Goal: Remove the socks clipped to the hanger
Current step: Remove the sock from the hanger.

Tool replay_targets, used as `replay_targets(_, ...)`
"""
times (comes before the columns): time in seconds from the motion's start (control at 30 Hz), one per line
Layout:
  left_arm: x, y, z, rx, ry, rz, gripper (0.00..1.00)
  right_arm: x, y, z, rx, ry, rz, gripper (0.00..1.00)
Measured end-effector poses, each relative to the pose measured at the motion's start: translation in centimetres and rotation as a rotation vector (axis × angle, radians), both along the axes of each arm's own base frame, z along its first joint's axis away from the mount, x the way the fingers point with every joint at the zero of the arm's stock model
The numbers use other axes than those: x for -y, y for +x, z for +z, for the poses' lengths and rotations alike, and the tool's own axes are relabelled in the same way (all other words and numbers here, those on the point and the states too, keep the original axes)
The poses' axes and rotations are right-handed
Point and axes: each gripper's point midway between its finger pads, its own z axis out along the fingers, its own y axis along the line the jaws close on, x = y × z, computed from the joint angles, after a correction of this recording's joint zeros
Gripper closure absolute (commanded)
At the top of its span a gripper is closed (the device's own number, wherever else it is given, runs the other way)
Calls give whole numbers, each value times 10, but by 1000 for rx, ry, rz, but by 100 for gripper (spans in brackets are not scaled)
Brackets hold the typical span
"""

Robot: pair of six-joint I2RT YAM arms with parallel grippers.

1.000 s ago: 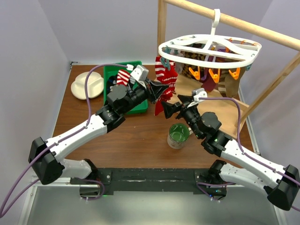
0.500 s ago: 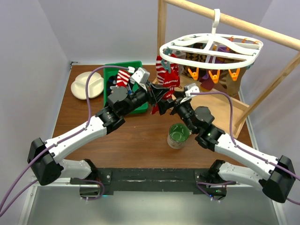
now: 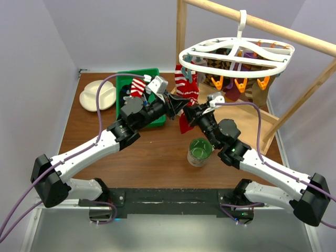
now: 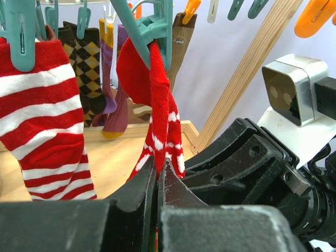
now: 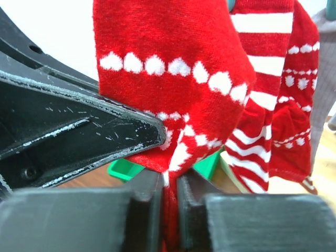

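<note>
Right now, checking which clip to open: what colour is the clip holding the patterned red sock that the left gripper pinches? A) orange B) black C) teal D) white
C: in the left wrist view the red sock hangs from a teal clip.

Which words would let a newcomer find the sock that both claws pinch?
Start at the wooden frame at the far right, where the white hanger hangs. At its left end a teal clip holds a red sock, pinched lower down by the left claw and right claw. Its neighbour has broad red-and-white stripes; this one is red with rows of small white marks.
</note>
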Motion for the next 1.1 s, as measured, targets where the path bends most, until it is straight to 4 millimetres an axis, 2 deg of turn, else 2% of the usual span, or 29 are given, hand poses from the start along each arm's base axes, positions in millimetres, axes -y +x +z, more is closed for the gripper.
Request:
replay_targets(0.13, 0, 0, 0, -3, -2, -1, 94, 0, 0, 0, -2, 4, 3, 100)
replay_targets(0.33, 1, -1, 2, -5, -8, -6, 64, 0, -1, -4, -11, 5, 4, 100)
replay_targets(0.37, 1, -1, 4, -4, -12, -7, 57, 0, -1, -5, -14, 3, 3, 100)
replay_targets(0.4, 1, -1, 6, -3, -16, -9, 55, 0, -1, -6, -16, 4, 4, 100)
replay_targets(0.73, -2, 0, 40, 25, -80, 11, 44, 0, -1, -7, -20, 4, 5, 100)
replay_targets(1.1, -12, 14, 106, 109, -164, 101, 41, 0, -1, -7, -21, 3, 5, 100)
